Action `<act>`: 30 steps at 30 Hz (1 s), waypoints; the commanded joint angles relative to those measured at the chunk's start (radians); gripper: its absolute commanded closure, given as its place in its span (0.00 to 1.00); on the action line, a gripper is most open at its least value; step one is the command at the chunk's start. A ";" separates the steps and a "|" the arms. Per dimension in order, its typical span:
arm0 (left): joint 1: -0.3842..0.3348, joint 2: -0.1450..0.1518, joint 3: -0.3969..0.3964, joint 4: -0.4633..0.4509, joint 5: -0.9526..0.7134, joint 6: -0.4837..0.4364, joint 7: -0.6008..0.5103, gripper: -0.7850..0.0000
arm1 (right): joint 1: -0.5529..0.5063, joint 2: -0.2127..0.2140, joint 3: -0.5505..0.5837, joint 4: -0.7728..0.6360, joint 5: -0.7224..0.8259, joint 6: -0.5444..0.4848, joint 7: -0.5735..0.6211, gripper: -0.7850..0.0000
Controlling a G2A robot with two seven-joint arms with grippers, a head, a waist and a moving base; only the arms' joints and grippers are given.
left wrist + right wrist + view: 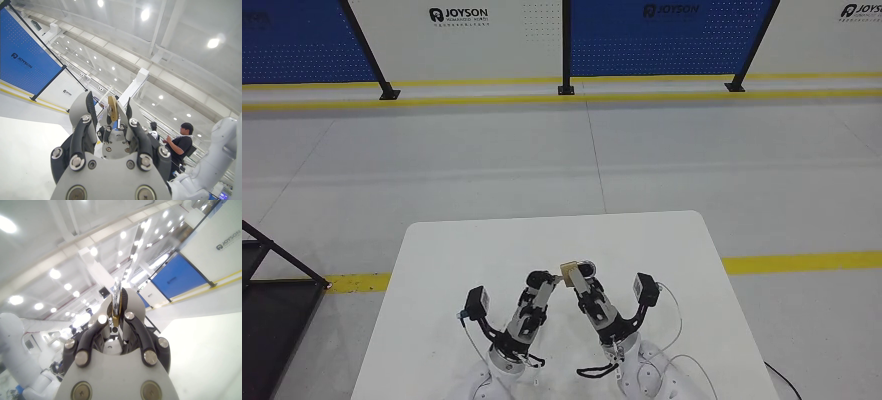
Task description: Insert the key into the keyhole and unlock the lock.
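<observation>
The white worktop point(442, 260) lies wide and bare around the two arms, which meet above its middle, about midway between its left and right edges. There is open room on every side, and nothing sits near an edge to be knocked off. The right gripper point(117, 298) is pressed together on the brass lock point(114, 110), holding it up off the worktop with its thin edge toward that wrist. The left gripper point(110, 100) stands spread, pinching nothing, just beside the lock, whose face is turned toward it. A small silvery piece point(109, 111) sits on that face. I cannot tell whether it is the bare keyhole or the head of the key seated in it. I judge that the step in hand is for the left gripper to take hold at that face. To do it well, the right should hold firm and unmoving. The left should close squarely on the flat of the key head, in line with the keyhole. It should then turn about that line only, without dragging the lock sideways out of the grip.
</observation>
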 commanded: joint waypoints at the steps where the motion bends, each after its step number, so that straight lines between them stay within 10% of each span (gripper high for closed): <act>1: -0.002 -0.001 0.001 0.004 -0.001 -0.003 -0.001 0.69 | 0.000 -0.001 0.002 -0.001 0.002 0.001 0.003 1.00; 12: -0.010 -0.001 0.001 0.011 -0.032 -0.001 -0.057 0.75 | -0.003 -0.005 0.008 -0.005 0.007 0.003 0.025 1.00; 20: -0.007 -0.003 -0.001 0.005 -0.022 0.008 -0.062 1.00 | -0.007 -0.007 0.010 -0.006 0.004 0.005 0.043 1.00; 30: -0.006 -0.006 -0.002 0.015 0.011 0.020 -0.041 1.00 | -0.012 -0.009 0.017 -0.006 -0.001 0.007 0.063 1.00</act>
